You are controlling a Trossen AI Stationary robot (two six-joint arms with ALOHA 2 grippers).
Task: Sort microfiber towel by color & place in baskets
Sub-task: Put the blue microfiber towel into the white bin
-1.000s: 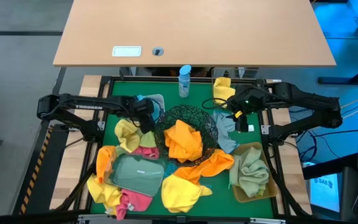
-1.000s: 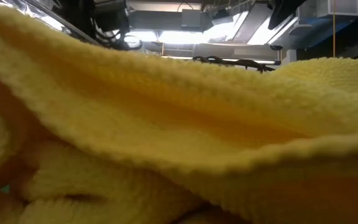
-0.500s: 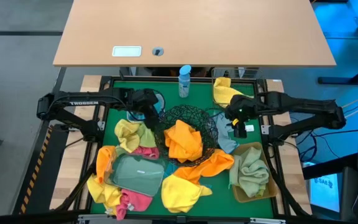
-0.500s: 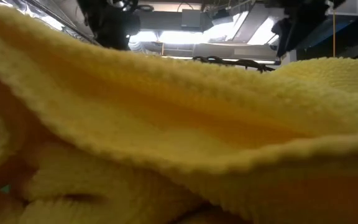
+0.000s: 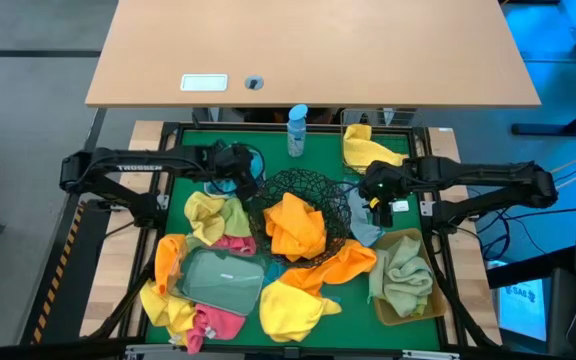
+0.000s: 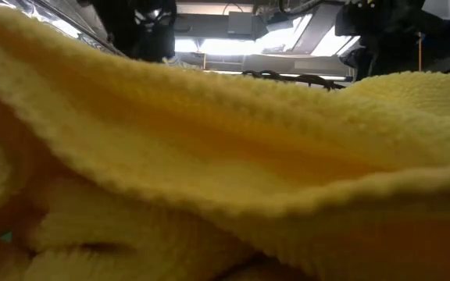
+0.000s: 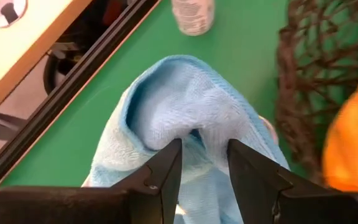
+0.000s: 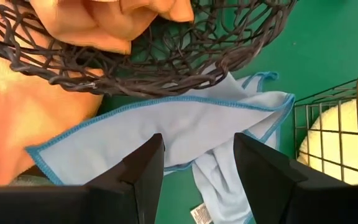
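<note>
High view: the left gripper [image 5: 236, 176] holds a blue towel [image 5: 230, 187] lifted just beside the bowl [image 5: 303, 205]. The right gripper [image 5: 376, 190] is above another blue cloth [image 5: 362, 215] on the bowl's other side.

Low view: a yellow towel [image 6: 209, 172] fills the picture, with dark arm parts and the bright ceiling above it.

Left wrist view: the left fingers [image 7: 166, 171] pinch a raised fold of the blue towel [image 7: 179, 118]; its length runs away from the gripper toward the bottle [image 7: 192, 14].

Right wrist view: the right fingers [image 8: 143, 165] stand apart, empty, over the flat blue cloth [image 8: 185, 127], which lies crosswise between the bowl [image 8: 142, 59] and the wire basket [image 8: 337, 137].
</note>
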